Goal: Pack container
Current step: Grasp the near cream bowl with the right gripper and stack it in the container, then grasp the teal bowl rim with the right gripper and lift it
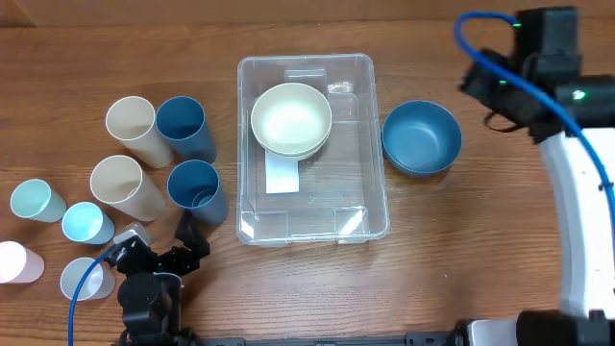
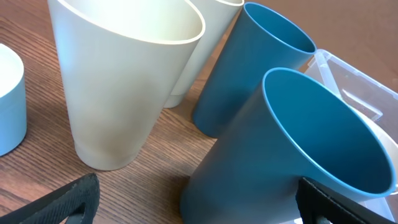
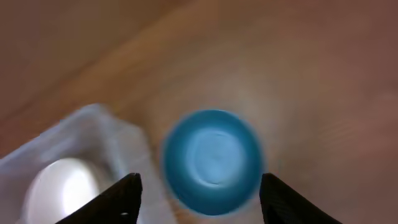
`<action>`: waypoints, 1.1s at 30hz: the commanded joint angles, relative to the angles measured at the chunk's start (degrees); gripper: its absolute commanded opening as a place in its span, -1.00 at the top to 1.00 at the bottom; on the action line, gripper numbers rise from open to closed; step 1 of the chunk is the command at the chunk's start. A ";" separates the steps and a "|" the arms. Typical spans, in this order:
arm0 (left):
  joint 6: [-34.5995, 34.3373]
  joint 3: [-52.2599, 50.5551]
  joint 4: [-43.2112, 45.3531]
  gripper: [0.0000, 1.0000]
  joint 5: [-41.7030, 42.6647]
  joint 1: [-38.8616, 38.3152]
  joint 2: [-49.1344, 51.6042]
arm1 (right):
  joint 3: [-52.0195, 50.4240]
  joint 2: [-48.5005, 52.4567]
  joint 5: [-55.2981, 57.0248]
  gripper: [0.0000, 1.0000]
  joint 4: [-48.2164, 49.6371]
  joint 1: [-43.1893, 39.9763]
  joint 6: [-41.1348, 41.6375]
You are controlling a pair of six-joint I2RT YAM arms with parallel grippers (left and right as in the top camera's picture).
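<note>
Left gripper (image 1: pixel 159 238) stands wide open and holds nothing, low at the near table edge, its right finger in front of a dark blue cup (image 1: pixel 195 187). The right gripper (image 3: pixel 200 186) is only partly open and empty, hovering above a blue bowl (image 1: pixel 422 136).

The container (image 1: pixel 336 207) sits upright mid-table. In its far half rests a cream bowl (image 1: pixel 291 118), apparently nested in a second one, partly covering the white label (image 1: pixel 282 176). The blue bowl stands on the wood just beside the container's right wall. On the left are another dark blue cup (image 1: pixel 183 125) and two cream cups (image 1: pixel 130 125), with pale blue cups (image 1: pixel 36 200) and a whitish cup (image 1: pixel 14 261) beyond.
</note>
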 commanded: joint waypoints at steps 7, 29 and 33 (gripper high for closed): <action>-0.98 -0.22 0.17 -1.00 0.48 -0.52 -0.52 | -19.39 15.56 -11.15 -0.38 8.90 -10.36 1.55; -0.98 -0.22 0.17 -1.00 0.48 -0.52 -0.52 | -8.31 -4.85 -15.13 0.92 10.78 1.70 3.28; -0.98 -0.22 0.17 -1.00 0.48 -0.52 -0.52 | -8.26 -1.73 -10.56 0.92 12.94 19.23 3.28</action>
